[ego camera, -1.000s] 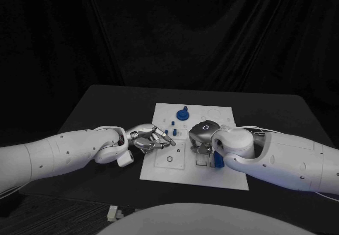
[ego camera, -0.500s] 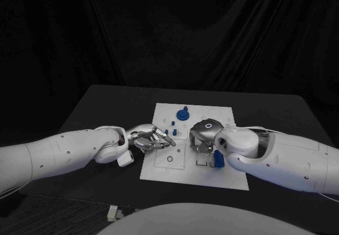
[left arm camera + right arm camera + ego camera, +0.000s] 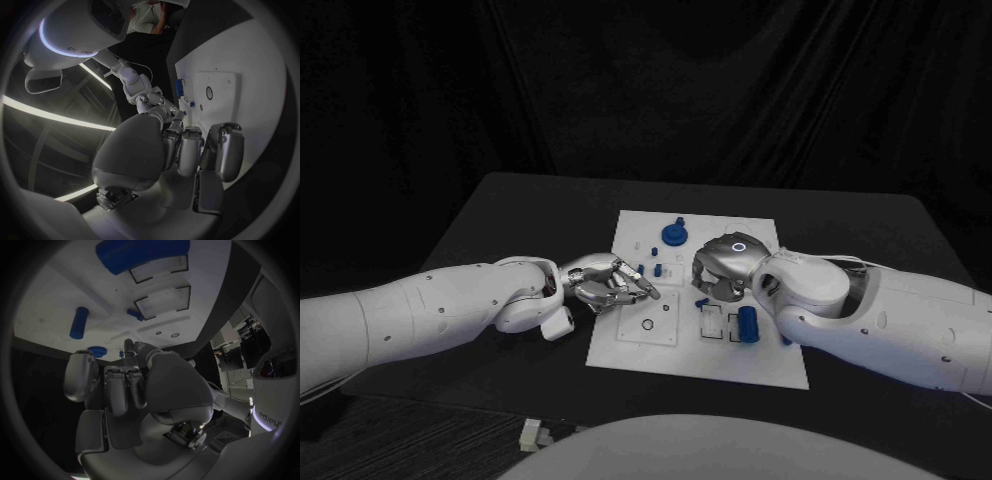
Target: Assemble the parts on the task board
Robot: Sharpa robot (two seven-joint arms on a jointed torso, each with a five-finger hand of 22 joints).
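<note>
The white task board [image 3: 678, 345] lies mid-table. A blue block [image 3: 749, 325] stands on its right part, beside two rectangular slots [image 3: 713, 322]; it is the same blue block [image 3: 142, 252] in the right wrist view. My right hand [image 3: 720, 268] hovers over the board's middle, away from the block, fingers [image 3: 125, 385] curled with nothing in them. My left hand [image 3: 609, 284] sits at the board's left edge, its fingers [image 3: 200, 152] curled in too. A blue round part [image 3: 675, 235] stands at the far end, and a blue peg [image 3: 79, 323] lies on the board.
Small blue pegs [image 3: 655, 250] stand near the board's middle, close to both hands. A ring-shaped hole [image 3: 648, 325] marks the raised plate on the board's near left. Black table [image 3: 516, 210] surrounds the board on all sides.
My right hand has shifted a little sideways and up over the middle of the board. The block stays by the slots. The left hand has not moved.
</note>
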